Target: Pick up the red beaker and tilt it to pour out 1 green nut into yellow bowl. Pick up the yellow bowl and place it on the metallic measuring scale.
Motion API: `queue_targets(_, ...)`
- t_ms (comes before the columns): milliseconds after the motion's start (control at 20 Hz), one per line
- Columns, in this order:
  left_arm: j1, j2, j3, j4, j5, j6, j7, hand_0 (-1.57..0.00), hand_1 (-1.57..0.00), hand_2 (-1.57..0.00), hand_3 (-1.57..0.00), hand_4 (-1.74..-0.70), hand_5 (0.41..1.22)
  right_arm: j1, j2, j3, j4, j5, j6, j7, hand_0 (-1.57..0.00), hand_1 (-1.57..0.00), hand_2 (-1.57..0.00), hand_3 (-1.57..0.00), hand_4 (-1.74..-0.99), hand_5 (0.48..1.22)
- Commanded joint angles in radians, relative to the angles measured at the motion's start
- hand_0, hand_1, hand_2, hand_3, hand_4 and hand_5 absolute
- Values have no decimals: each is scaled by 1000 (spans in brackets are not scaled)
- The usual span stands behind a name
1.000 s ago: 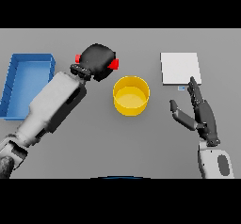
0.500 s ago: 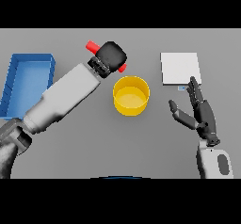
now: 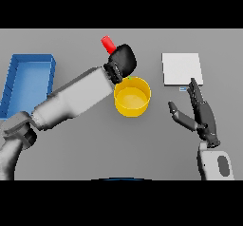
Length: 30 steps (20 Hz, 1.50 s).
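My left hand (image 3: 122, 61) is shut on the red beaker (image 3: 108, 44), held tilted above the back-left rim of the yellow bowl (image 3: 133, 97). Only the beaker's red end shows past the hand. A small green nut (image 3: 129, 77) shows at the bowl's back rim, just under the hand. The metallic measuring scale (image 3: 182, 69) lies flat at the back right, apart from the bowl. My right hand (image 3: 200, 115) rests open to the right of the bowl, fingers pointing away from me.
A blue tray (image 3: 29, 80) stands at the left side of the grey table (image 3: 156, 144), beside my left forearm.
My left hand has carried the beaker to the right, from left of the bowl to over its back rim, and tilted it. The right hand has stayed still.
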State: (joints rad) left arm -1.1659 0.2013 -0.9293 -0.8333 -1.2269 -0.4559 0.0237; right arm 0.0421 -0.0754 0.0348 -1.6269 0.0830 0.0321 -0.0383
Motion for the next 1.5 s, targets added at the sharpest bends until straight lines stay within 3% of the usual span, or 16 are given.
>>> queue_targets(0,-18,-6,-24,5,-17,-16,-20,-1571,-1571,-1571,-1546,-1738,1221,11,-5,2,-19,5,-2,-11,1,1,1,1,-1283,602)
queue_targets(100,-50,-19,-63,29,-49,-30,-54,-1571,-1571,-1571,-1555,-1739,1221,13,-13,-6,-9,1,1,-4,1,1,1,1,-1290,607)
queue_targets(400,-91,-53,-116,59,-100,-76,-70,-1571,-1571,-1571,-1567,-1740,1221,12,-1,10,-8,32,-17,-8,1,1,1,1,-1277,598)
queue_targets(800,-157,-39,-134,102,-145,-46,-96,-1571,-1571,-1571,-1570,-1740,1221,16,-10,4,-13,21,-8,-11,1,1,1,1,-1233,585)
queue_targets(850,-169,-37,-127,110,-147,-45,-90,-1571,-1571,-1571,-1570,-1738,1189,13,-13,2,-15,21,-10,-16,1,1,1,1,-1226,587)
queue_targets(950,-215,-21,-90,115,-140,-20,-88,-1571,-1571,-1571,-1571,-1738,1171,5,-6,5,-13,22,-12,-13,1,1,1,1,-1219,595)
queue_targets(1050,-258,10,-47,118,-136,24,-81,-1571,-1269,-1251,-1571,-1644,1189,-8,-3,6,3,22,-10,-23,1,1,1,1,-1222,609)
queue_targets(1150,-339,47,6,158,-129,56,-83,-1571,-1378,-1366,-1212,-1679,1201,-7,-7,1,-2,7,1,-26,1,1,1,1,-1231,620)
queue_targets(1200,-375,62,33,179,-120,82,-100,-1571,-1416,-1407,-1284,-1631,1205,-9,-11,-1,3,8,2,-22,1,1,1,1,-1241,626)
queue_targets(1350,-489,100,169,293,-71,76,-44,-1571,-1492,-1487,-1424,-1553,1213,-18,-12,2,9,4,9,-24,1,1,1,1,-1266,639)
queue_targets(1450,-518,121,272,377,-12,89,-12,-1571,-1520,-1517,-1477,-1578,1216,-19,-18,2,9,-1,19,-33,1,1,1,1,-1281,644)
